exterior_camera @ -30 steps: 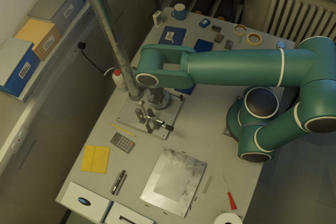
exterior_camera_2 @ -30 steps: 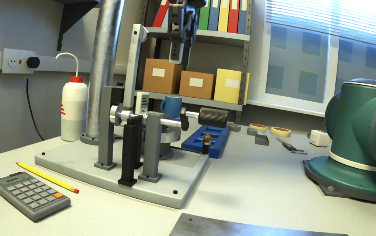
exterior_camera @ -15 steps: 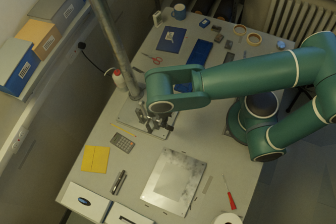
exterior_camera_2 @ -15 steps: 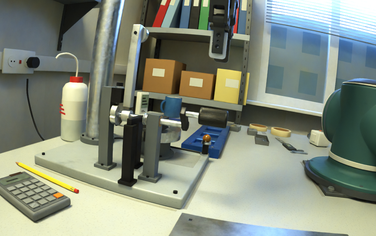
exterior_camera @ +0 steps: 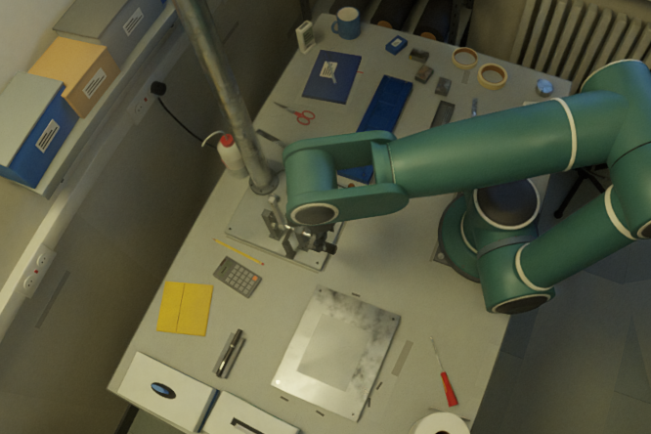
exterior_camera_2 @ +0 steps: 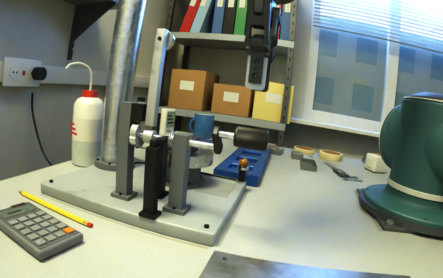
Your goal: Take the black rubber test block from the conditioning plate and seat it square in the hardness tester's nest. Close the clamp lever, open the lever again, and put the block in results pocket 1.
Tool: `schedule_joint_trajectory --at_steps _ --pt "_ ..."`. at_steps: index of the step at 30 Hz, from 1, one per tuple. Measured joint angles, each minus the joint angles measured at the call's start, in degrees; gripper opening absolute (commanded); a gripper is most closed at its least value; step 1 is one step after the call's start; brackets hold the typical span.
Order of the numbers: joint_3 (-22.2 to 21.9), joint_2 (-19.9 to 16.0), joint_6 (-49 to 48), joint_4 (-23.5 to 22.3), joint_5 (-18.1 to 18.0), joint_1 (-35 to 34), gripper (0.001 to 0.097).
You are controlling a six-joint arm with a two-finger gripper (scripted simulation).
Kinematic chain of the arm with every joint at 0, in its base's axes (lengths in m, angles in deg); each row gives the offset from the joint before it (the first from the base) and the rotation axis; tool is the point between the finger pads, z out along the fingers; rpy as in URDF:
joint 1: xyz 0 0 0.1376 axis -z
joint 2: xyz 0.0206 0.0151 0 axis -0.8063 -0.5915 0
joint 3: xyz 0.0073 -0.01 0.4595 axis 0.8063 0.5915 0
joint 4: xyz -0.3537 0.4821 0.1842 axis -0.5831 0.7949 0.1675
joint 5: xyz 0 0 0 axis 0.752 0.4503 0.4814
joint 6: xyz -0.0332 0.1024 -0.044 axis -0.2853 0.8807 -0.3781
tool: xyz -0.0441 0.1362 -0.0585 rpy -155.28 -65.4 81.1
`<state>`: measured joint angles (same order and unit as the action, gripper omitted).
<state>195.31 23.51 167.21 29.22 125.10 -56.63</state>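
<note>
My gripper (exterior_camera_2: 258, 86) hangs high above the right end of the hardness tester (exterior_camera_2: 154, 162), over its black knurled knob (exterior_camera_2: 251, 138). From the side camera my wrist hides the fingers. The tester's clamp lever (exterior_camera_2: 161, 76) stands upright on the left of the fixture. The small brown-knobbed lever (exterior_camera_2: 243, 168) sits at the base plate's far right corner. The blue results tray (exterior_camera: 385, 110) lies behind the tester. The conditioning plate (exterior_camera: 337, 350) lies near the table's front, with no block on it. I see no black block anywhere. The gripper is partly open and holds nothing.
The steel column (exterior_camera: 224, 92) rises just left of my wrist, with a wash bottle (exterior_camera_2: 86, 128) beside it. A calculator (exterior_camera: 237, 276), pencil (exterior_camera: 237, 251) and yellow pad (exterior_camera: 185, 308) lie left of the tester. A screwdriver (exterior_camera: 445, 376) lies at the front right.
</note>
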Motion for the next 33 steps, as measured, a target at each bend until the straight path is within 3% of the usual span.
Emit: schedule_joint_trajectory --at_steps 11,33 --pt "3.2 -1.2 0.0 0.0 -4.3 0.0 0.0530" --pt "3.4 -1.3 0.0 0.0 -4.7 -0.1 0.0530"
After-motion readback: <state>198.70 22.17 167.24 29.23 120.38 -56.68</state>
